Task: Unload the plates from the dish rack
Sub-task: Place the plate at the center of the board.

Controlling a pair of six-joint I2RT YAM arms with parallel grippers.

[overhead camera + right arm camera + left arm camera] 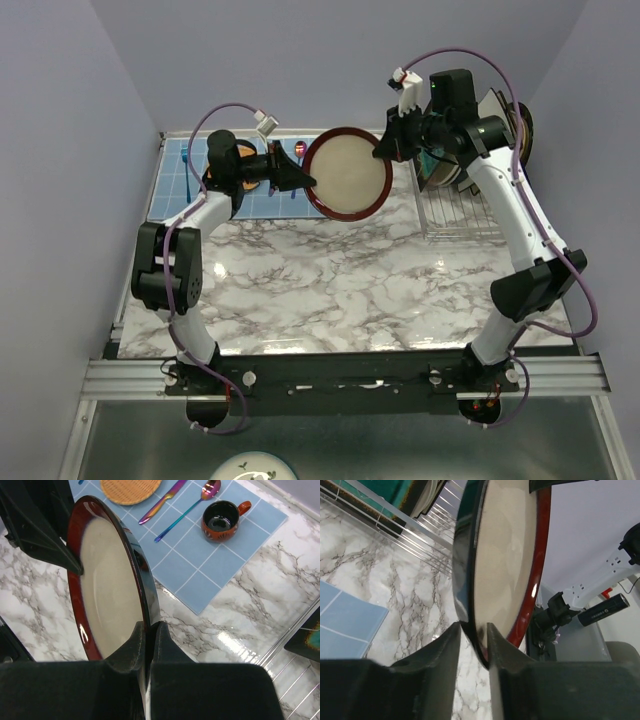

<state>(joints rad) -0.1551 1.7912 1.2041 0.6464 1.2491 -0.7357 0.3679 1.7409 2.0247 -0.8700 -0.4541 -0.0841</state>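
The right gripper [148,626] was clamped on the rim of the plate [347,172], holding it in the air. The left gripper [473,630] straddled the opposite rim, jaws narrow and close against both faces. Whether they gripped firmly could not be told. The plate hung above the table [330,290], between the blue mat [180,190] and the rack [462,218]. Other plates [400,492] stood in the rack.

Risk: if the right gripper released before the left grip was secure, the plate would likely pivot or drop onto the table. A shallow bite on the glossy rim could also let it slip.
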